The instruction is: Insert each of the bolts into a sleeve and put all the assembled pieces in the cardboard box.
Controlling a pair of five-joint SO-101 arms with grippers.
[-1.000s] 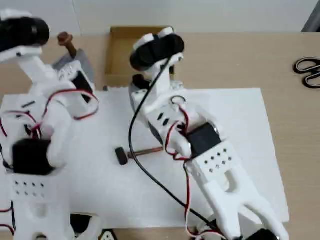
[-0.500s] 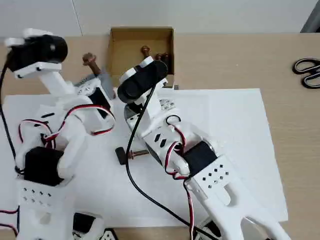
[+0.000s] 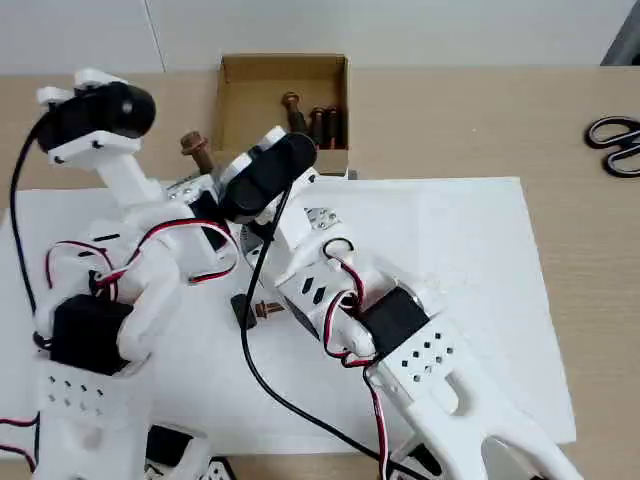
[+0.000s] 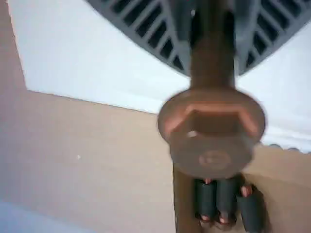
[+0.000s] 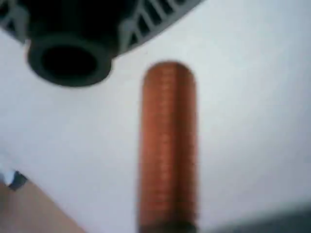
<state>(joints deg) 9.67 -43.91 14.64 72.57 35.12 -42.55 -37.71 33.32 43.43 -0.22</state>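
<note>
My left gripper [image 3: 200,172] [image 4: 212,29] is shut on the shaft of a copper bolt [image 3: 194,148] [image 4: 212,131], head pointing away from it, just left of the cardboard box [image 3: 240,100]. The box holds several assembled bolt-and-sleeve pieces [image 3: 316,120] [image 4: 222,204]. In the right wrist view my right gripper [image 5: 73,29] is shut on a black sleeve [image 5: 68,60], its bore facing the camera, low over the white sheet [image 3: 450,260]. Beside it lies another copper bolt [image 3: 268,308] [image 5: 167,145] with a black piece [image 3: 242,311] at one end.
Scissors [image 3: 615,142] lie on the wooden table at the far right. Both arm bases stand at the near edge. The right half of the white sheet is bare.
The left arm has carried its bolt rightward and nearer, up beside the box. The right arm has pulled back off the box towards the bolt on the sheet, uncovering the box.
</note>
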